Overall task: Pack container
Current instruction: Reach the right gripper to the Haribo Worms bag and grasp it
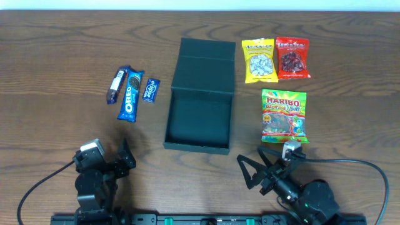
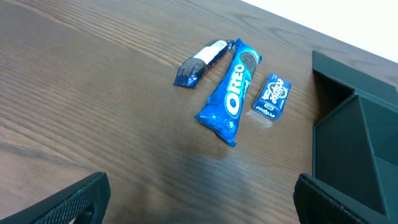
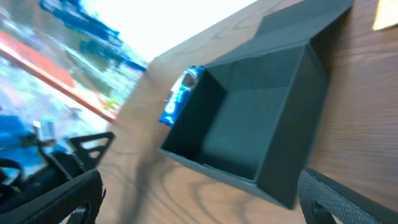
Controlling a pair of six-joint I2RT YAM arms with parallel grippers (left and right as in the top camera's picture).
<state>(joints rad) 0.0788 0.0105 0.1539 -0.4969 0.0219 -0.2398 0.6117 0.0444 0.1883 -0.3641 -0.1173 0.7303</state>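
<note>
The brown wooden worktop carries everything. The largest thing on it is the container, a dark green matte box that stands in the middle, between two groups of snacks. It is open: the hinged lid is folded back and lies flat on the far side. In the overhead and right wrist views the inside shows only its own dark floor and walls.

To the right of the container lies a Haribo bag, green and colourful, near the front right corner of the box but apart from it. Farther back are a yellow bag and a red bag, side by side and almost touching, beside the lid.

To the left of the container are three blue packs close together: a long Oreo pack, a dark blue bar with a white end on its left, and a small blue bar on its right.

The left gripper is at the near edge of the worktop; its fingers stand wide apart and hold nothing. The right gripper is at the near right, facing the container, its fingers also wide apart and holding nothing.
</note>
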